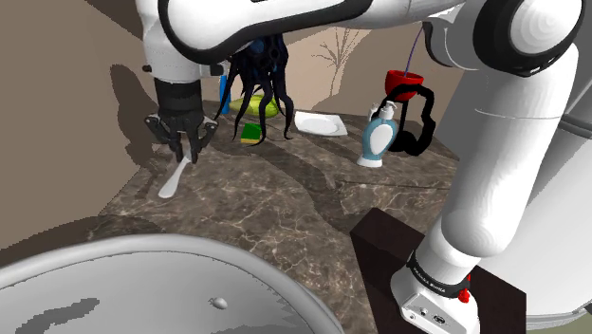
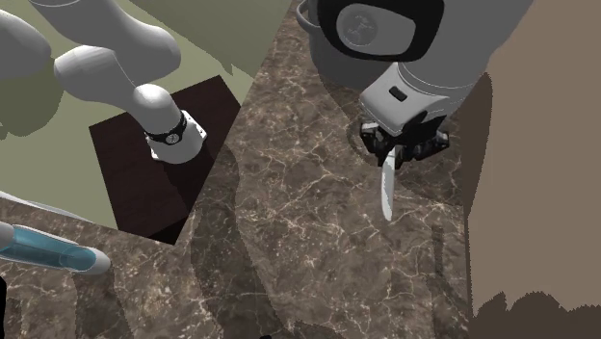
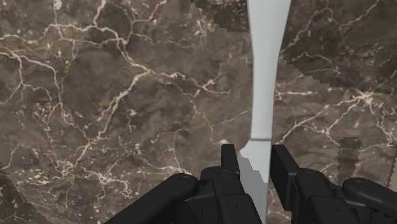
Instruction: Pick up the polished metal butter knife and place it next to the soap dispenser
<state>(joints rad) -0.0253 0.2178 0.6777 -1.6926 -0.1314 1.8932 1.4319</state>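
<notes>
The butter knife (image 3: 264,76) is a plain pale grey blade lying long and flat over the dark marble counter (image 1: 285,204). My black gripper (image 3: 256,164) has one end of the knife between its fingers, which stand close against it on both sides. In the shoulder view the gripper (image 1: 182,142) points down at the counter's left part, and the knife (image 1: 174,178) slants out below it, low over the stone. In the second exterior view the knife (image 2: 386,188) sticks out from under the gripper (image 2: 393,152). The soap dispenser (image 1: 379,138), white and blue, stands far off toward the shoulder view's right.
Near the counter's back are a green-yellow sponge (image 1: 251,133), a white dish (image 1: 318,123), a black tentacled object (image 1: 261,71) and a red cup (image 1: 403,85). A large grey round basin (image 1: 142,285) fills the foreground. The dark stand (image 1: 446,275) is at lower right.
</notes>
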